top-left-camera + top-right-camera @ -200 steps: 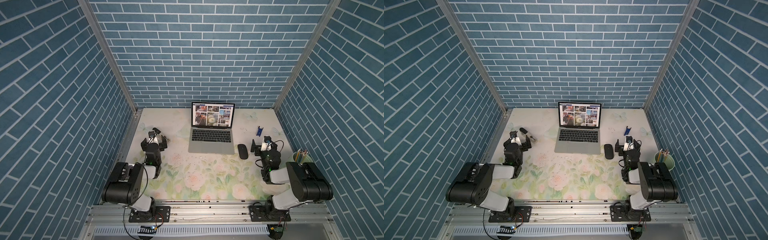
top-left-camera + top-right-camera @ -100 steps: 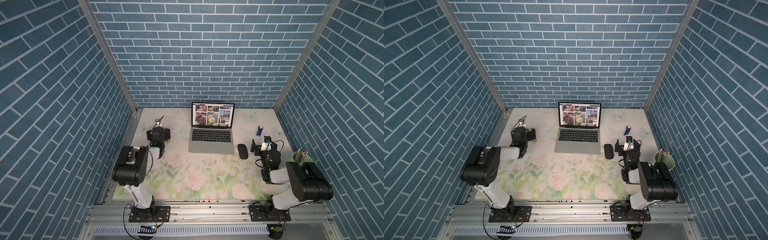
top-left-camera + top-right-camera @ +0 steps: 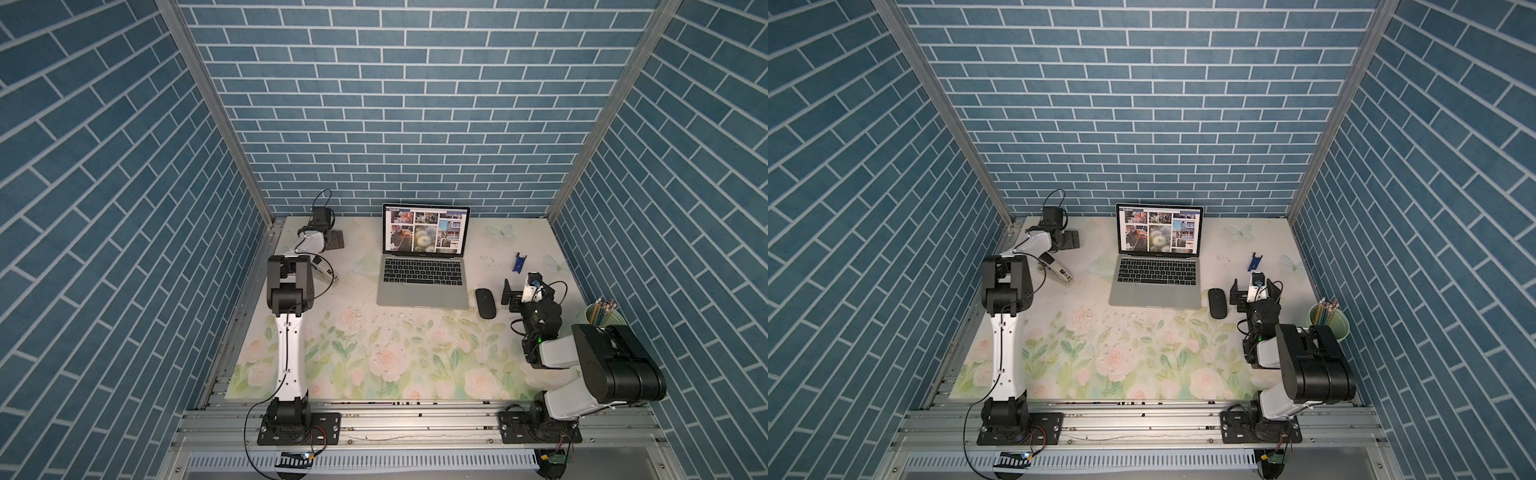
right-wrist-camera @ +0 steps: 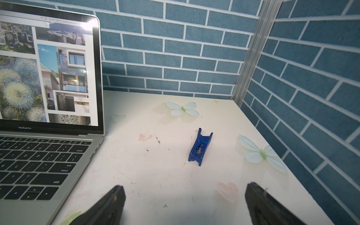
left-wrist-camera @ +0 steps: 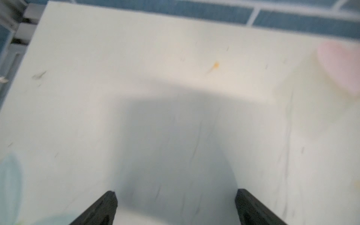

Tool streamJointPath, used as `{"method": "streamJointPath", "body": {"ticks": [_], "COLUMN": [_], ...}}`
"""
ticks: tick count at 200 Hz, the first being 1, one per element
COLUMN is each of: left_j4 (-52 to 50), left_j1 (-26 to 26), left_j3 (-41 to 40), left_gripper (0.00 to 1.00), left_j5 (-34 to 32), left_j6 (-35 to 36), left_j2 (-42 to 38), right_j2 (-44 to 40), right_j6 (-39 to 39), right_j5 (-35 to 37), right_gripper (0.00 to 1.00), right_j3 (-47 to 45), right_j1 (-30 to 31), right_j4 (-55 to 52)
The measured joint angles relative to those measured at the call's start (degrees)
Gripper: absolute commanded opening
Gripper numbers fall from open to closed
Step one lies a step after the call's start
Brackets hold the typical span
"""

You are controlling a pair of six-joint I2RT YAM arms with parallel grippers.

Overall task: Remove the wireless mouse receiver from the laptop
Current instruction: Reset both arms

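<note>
floral table [image 3: 374, 353] within blue brick walls [image 3: 374, 104], mouse [image 3: 485, 303] beside laptop [image 3: 422, 286], blue piece [image 4: 199, 148] beyond; left claw [image 5: 175, 191], right claw [image 4: 185, 186] released, empty

Both top views (high, downward) share the laptop [image 3: 422, 291].

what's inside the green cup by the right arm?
Pencils stand upright in the green cup, their ends above the rim. The cup's wall hides their lower parts and anything else at the bottom.
</note>
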Motion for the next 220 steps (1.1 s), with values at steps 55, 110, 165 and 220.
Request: {"method": "streamJointPath", "body": {"ticks": [55,110,165,220], "left_j4": [7.1,7.2,-0.5,-2.7], "left_j1": [-0.8,-1.2,-1.3,-1.1], "left_j3": [-8.9,-17.9,-8.6,8.6], "left_gripper": [1.0,1.0,0.99,1.0], "left_j5": [-3.0,-0.2,4.5,7.0], "left_j6": [1.7,4.7,3.4,0.1], "left_j2": [-4.2,-11.6,-23.6,-40.2], "right_j2": [0.0,0.0,0.0,0.0], "right_j6": [0.0,0.0,0.0,0.0], "right_j5": [0.0,0.0,0.0,0.0], "right_gripper": [1.0,1.0,1.0,1.0], "right_j3": [0.0,0.0,0.0,0.0], "right_j1": [0.0,0.0,0.0,0.0], "right_j4": [0.0,0.0,0.0,0.0]}}
